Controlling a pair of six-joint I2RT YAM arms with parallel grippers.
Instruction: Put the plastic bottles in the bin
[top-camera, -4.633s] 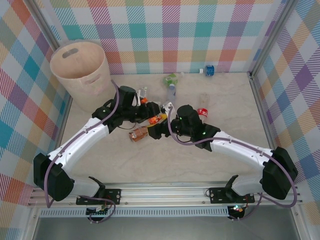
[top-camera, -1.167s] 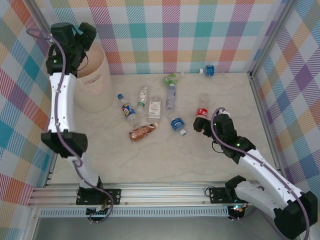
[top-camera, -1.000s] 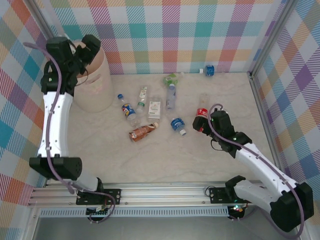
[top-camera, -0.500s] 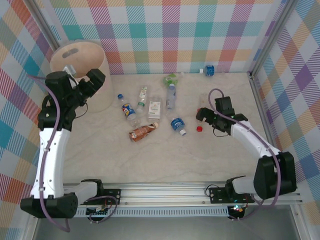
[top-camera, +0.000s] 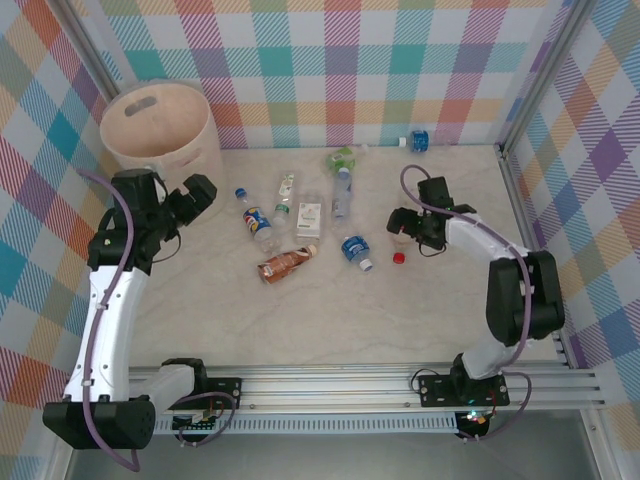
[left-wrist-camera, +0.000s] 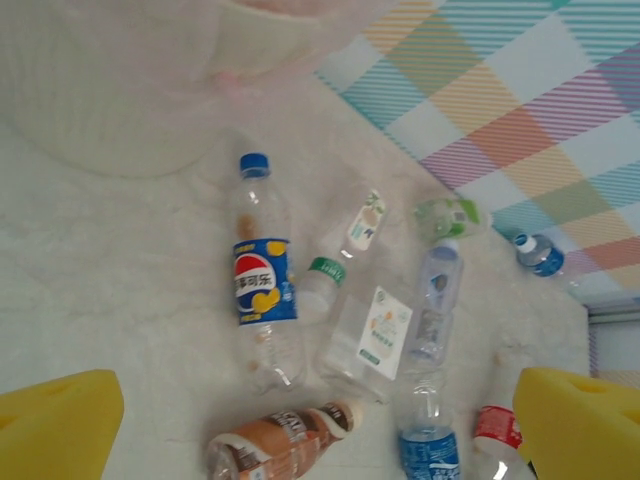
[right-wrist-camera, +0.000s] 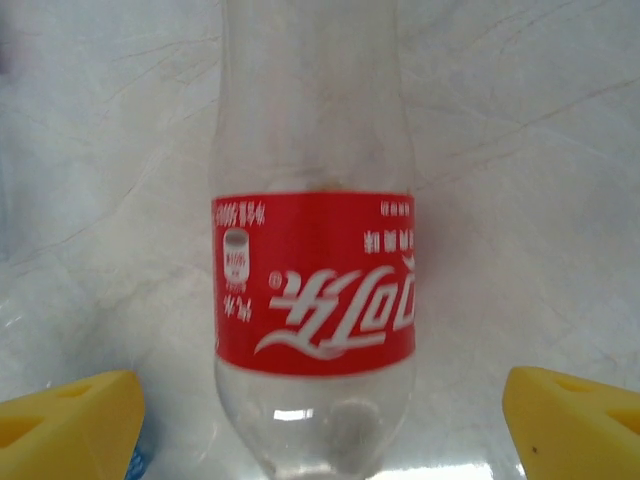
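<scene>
**A:** What lay nearest on the counter (top-camera: 300, 325)?

**B:** On the pale, marbled top, a crushed brown bottle (top-camera: 285, 264) lay on its side. Right of it was a clear blue-labelled bottle (top-camera: 353, 250).

**A:** And the right arm?

**B:** It was folded sharply at the elbow by the right rail, with the wrist reaching left. The right end effector (top-camera: 405, 227) stood wide. Its yellow foam pads (right-wrist-camera: 65, 420) flanked a smooth, clear Coca-Cola bottle (right-wrist-camera: 313, 290) with a red wrap label. There was a gap on each side, so nothing was gripped.

**A:** The left arm?

**B:** Its long white link ran up the left side, wrist bent to the right. The left end effector (top-camera: 197, 193) was spread fully and empty, just beside the bin (top-camera: 195, 150).

**A:** Farther back?

**B:** There was a blue-capped Pepsi bottle (left-wrist-camera: 262, 300) and a flat-sided bottle with a white label (left-wrist-camera: 375, 335). Beyond them lay a small green-banded bottle (left-wrist-camera: 320, 285) and a crumpled green bottle (top-camera: 342, 158). One blue bottle (top-camera: 417, 140) lay against the plaid wall (top-camera: 400, 70).

**A:** The bin itself?

**B:** It was round, matte beige-pink plastic with an oval handle hole. It stood upright in the far left corner, well apart from the Coca-Cola bottle.
</scene>
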